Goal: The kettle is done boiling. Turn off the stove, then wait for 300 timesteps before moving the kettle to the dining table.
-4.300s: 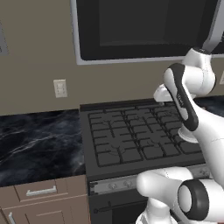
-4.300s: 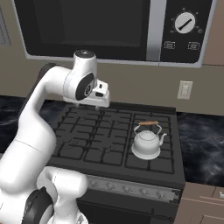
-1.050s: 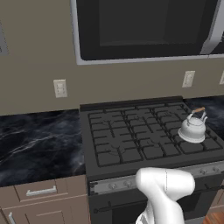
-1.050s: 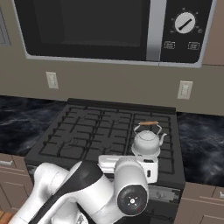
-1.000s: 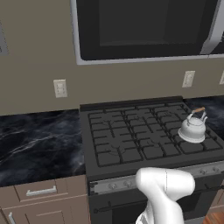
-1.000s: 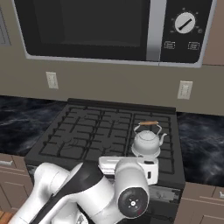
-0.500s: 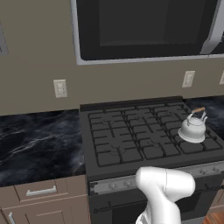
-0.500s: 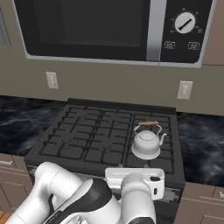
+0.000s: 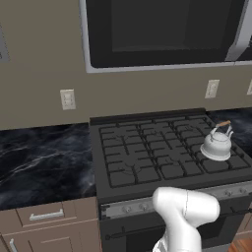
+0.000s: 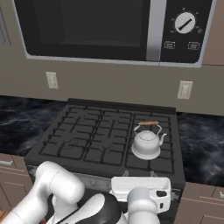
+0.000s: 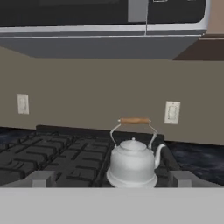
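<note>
So, nearest the cameras, the tool (image 11: 112,181) sits low at the stove's front edge, at the bottom of the hand view, with its two tips far apart and nothing between them. In the right base view the white hand is at bottom center, right in front of the silver knob strip (image 9: 231,192) that runs along the lower right of the left base view.

Just past that is the stove (image 10: 92,140), black grates across the middle of the frame. The kettle (image 10: 147,142) stands upright on the front-right grate, center-right in the right base view, handle arched over the top and spout toward frame right. In the hand view it's low and a bit right of center, right ahead of the tool.

Behind everything: the wall with outlets, and the microwave (image 10: 109,26) across the top of the frame.

What could go wrong: my guess is the knob turn comes next, and the knobs are small and close together, so the wide tips could catch a neighbouring knob or slip off. And with the kettle straight ahead, pushing forward too far might bump it.
</note>
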Robot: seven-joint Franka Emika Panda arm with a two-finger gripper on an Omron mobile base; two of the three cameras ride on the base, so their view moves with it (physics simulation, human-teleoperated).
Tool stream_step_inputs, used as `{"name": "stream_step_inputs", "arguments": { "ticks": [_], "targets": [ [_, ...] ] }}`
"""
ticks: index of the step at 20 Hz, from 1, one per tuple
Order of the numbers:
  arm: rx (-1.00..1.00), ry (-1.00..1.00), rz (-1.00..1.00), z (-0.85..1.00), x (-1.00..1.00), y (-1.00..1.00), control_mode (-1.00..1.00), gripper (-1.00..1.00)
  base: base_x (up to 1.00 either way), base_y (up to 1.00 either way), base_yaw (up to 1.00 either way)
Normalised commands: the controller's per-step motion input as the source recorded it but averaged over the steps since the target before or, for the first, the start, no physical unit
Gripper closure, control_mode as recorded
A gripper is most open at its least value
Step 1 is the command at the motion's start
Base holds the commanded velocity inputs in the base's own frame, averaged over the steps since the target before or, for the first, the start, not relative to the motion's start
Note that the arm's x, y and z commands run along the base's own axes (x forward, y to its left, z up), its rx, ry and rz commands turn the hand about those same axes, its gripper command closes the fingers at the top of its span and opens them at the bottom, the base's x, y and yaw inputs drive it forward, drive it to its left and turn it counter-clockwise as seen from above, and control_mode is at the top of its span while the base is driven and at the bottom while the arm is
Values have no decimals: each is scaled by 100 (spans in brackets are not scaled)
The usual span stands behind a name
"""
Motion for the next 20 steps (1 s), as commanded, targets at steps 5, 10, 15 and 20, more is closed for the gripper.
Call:
{"name": "stream_step_inputs", "arguments": {
  "ticks": [5, 10, 15, 20],
  "targets": [
    [-1, -6, 0, -15, -5, -15, -100, -100, 0, 0, 0],
    [0, -5, 0, -27, 0, -8, -100, -100, 0, 0, 0],
    [0, -1, 0, -37, 0, -9, -100, -100, 0, 0, 0],
    [0, -2, 0, -41, 0, -9, -100, -100, 0, 0, 0]
  ]
}}
